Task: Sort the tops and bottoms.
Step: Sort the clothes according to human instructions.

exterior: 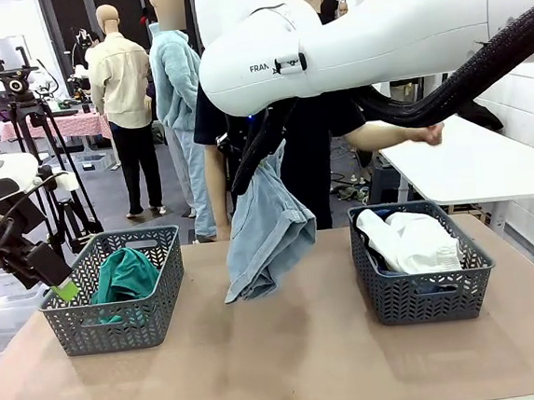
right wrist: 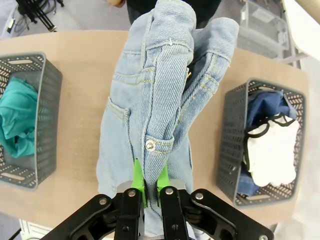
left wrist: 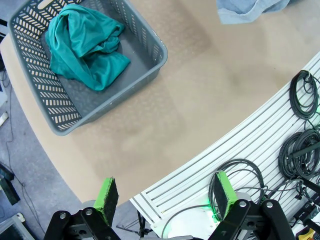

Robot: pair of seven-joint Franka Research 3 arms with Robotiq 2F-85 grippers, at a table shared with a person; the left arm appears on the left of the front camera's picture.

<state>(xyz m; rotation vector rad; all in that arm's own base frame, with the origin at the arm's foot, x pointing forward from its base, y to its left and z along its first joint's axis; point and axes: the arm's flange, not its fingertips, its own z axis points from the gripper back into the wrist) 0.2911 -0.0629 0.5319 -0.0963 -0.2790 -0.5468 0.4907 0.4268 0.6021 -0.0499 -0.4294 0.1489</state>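
1. My right fingers (right wrist: 150, 186) are pinched tight on the waistband of the pale blue denim shorts (right wrist: 155, 115), right by the metal button. I hold them at the top edge, and the rest hangs at a slant, folded and bunched up.
2. The shorts (exterior: 265, 233) hang in the air over the middle of the worktop (exterior: 290, 357), between the two baskets. They are not in a basket yet, so I think this is the carrying part of the job.
3. The left grey basket (exterior: 116, 288) holds the teal-green shirt (exterior: 124, 276). That looks like the place for tops.
4. The right grey basket (right wrist: 260, 145) holds the dark blue jeans (right wrist: 265, 106), with the white shirt with black trim (right wrist: 272, 155) lying on top of them. So a top and a bottom are mixed in there.
5. I think the shorts belong with the jeans, and the white shirt may need to go over to the teal one.
6. My left fingers (left wrist: 165, 197) are spread wide and hold nothing. They wait near the worktop edge, beside the left basket (left wrist: 125, 30), out of the way.
7. A person stands at the far side of the worktop, with one hand (exterior: 427, 134) out to the side.
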